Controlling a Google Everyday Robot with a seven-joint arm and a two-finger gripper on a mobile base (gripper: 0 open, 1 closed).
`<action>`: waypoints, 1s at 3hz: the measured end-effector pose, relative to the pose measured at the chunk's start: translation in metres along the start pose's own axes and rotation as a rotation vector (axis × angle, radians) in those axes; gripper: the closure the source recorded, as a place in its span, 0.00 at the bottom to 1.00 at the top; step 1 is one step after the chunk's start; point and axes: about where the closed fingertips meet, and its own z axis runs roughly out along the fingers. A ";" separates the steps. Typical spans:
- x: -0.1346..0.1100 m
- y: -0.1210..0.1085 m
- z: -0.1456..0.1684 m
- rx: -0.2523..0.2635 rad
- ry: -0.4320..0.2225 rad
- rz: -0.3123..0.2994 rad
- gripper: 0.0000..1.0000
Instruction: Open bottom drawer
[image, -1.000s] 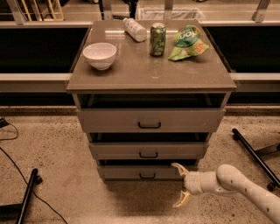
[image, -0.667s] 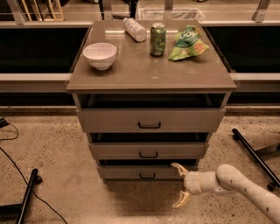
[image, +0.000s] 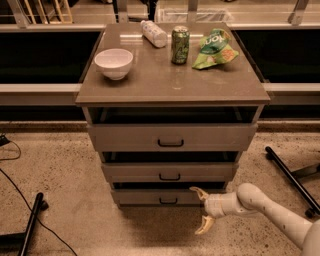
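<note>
The bottom drawer (image: 145, 197) is the lowest grey-tan front of the cabinet, with a small black bar handle (image: 168, 201). It stands slightly out from the frame, like the two above it. My gripper (image: 201, 210) is at floor level just right of that handle, in front of the drawer's right part. Its two cream fingers are spread wide, one fingertip (image: 195, 190) up by the drawer front and the other down near the floor. It holds nothing. The white arm (image: 265, 207) comes in from the lower right.
On the cabinet top (image: 150, 82) stand a white bowl (image: 113, 62), a plastic bottle (image: 153, 33), a green can (image: 180, 45) and a green chip bag (image: 214, 48). A black stand leg (image: 30, 225) lies left, another black leg (image: 290, 177) lies right. A cable (image: 10, 150) runs on the floor.
</note>
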 end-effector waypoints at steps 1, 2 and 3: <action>0.036 -0.003 0.019 -0.043 0.016 -0.049 0.00; 0.060 -0.010 0.033 -0.059 0.049 -0.079 0.00; 0.083 -0.024 0.043 -0.013 0.107 -0.056 0.00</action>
